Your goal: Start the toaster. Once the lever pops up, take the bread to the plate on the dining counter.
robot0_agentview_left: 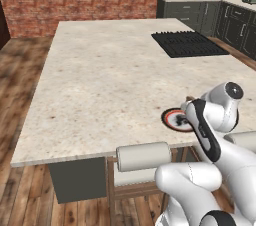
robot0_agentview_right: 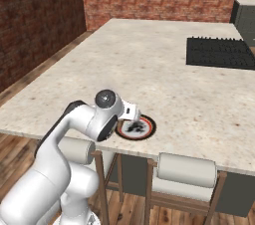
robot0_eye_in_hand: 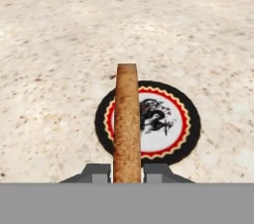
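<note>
End effector (robot0_eye_in_hand: 127,171) closed on the bread (robot0_eye_in_hand: 126,124), slice held edge-on between the two fingertips, brown crust facing the hand view. Bread sits above the plate (robot0_eye_in_hand: 171,134), over its left part, not resting on it. Plate lies near the front edge of the dining counter (robot0_agentview_left: 100,80); black cooktop (robot0_agentview_left: 187,43) well apart, far side. Two stools (robot0_agentview_right: 187,171) tucked under the counter edge.

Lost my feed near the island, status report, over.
Gripper shut on the bread, slice edge-on. Hanging over the plate on the dining counter. Nothing between bread and plate.
</note>
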Robot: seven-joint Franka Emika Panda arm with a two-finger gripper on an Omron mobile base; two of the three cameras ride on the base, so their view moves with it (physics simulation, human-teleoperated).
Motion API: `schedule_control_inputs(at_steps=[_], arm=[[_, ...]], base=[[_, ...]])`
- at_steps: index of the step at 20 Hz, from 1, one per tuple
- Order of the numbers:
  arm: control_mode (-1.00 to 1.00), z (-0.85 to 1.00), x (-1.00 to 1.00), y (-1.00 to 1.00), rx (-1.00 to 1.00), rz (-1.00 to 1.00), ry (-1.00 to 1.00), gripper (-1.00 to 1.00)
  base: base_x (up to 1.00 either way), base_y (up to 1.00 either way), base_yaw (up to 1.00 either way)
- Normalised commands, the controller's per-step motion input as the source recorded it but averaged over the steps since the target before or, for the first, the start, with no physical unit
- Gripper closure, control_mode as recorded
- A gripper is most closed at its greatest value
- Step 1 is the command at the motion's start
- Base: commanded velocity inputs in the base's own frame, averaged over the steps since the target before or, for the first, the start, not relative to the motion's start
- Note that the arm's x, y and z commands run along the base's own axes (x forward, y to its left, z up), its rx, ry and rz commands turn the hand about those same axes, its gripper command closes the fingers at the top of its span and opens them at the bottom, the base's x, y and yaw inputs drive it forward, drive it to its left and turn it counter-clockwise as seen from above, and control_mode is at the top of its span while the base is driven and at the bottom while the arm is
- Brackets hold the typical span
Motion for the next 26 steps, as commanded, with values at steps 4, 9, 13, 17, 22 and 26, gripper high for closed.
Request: schedule_control_inputs(at_steps=[4, 9, 13, 17, 22, 26], arm=[[-1.0, -0.32, 0.05, 0.0, 0.0, 0.0, 0.0, 1.0], [-1.0, -0.23, 0.09, 0.0, 0.0, 0.0, 0.0, 1.0], [-1.0, 0.0, 0.12, 0.0, 0.0, 0.0, 0.0, 1.0], [-1.0, 0.0, 0.16, 0.0, 0.0, 0.0, 0.0, 1.0], [-1.0, -0.05, 0.13, -0.06, 0.0, 0.0, 0.0, 1.0], [-1.0, -0.1, 0.09, -0.09, 0.0, 0.0, 0.0, 1.0]], base=[[0.0, 0.0, 0.0], [0.0, 0.0, 0.0], [0.0, 0.0, 0.0], [0.0, 0.0, 0.0], [0.0, 0.0, 0.0], [0.0, 0.0, 0.0]])
